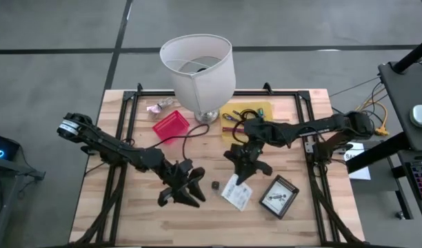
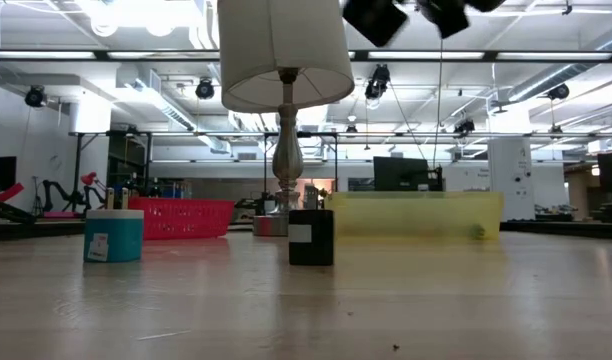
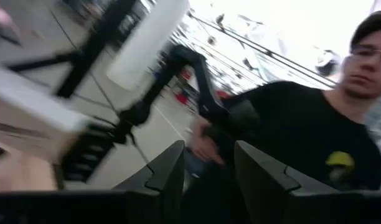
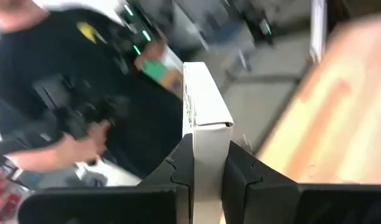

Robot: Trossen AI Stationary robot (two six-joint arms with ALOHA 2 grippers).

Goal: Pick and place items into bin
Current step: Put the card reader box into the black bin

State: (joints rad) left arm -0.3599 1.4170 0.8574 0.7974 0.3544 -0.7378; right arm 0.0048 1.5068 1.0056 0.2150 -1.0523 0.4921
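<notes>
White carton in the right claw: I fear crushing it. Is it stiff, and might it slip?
The white carton is likely light, thin card, judging by its folded end flap, so a hard squeeze may dent it. The right claw pinches only one end, most of it sticking out, so it might pivot. Its smooth faces look slippery.

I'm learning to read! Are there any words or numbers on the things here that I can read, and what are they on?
None can be read.
White box in the right pincer, from above: dark print, too small.
Black card on the table: a pale picture, no legible words.
The same box, up close: marks along its edge, too blurred.
Blue tub: a white label, too small.
Black cube: a pale patch, no legible text.
</notes>
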